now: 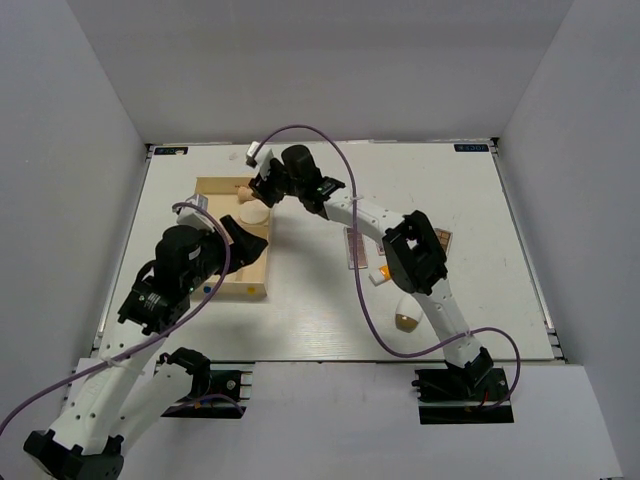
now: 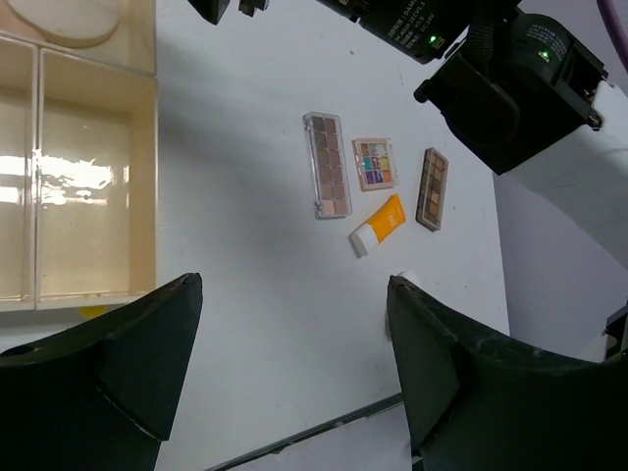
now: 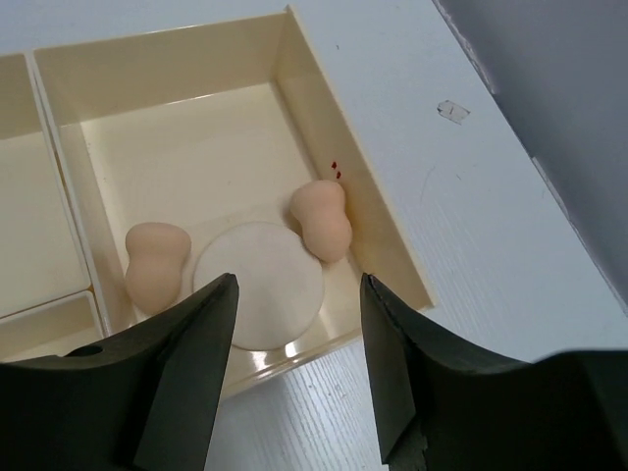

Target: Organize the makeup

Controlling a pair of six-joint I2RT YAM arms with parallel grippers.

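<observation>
The round cream puff [image 3: 260,285] lies in the far compartment of the pale wooden box [image 3: 378,235], between two peach sponges [image 3: 157,272] [image 3: 322,218]. My right gripper [image 3: 297,334] is open and empty just above the puff and the compartment's near wall; it also shows in the top view [image 1: 265,190]. My left gripper [image 2: 294,373] is open and empty above bare table beside the box [image 2: 147,177]. Right of the box lie a long brown palette [image 2: 327,164], the square multicolour palette [image 2: 376,163], a second brown palette [image 2: 432,188] and the orange tube [image 2: 378,225]. The white-tan egg shape [image 1: 406,321] sits nearer the right arm's base.
The right arm [image 1: 400,235] stretches across the table over the palettes and hides part of them from above. The box's [image 1: 245,292] long compartments hold nothing that I can see. Grey walls enclose the table [image 1: 480,200] on three sides.
</observation>
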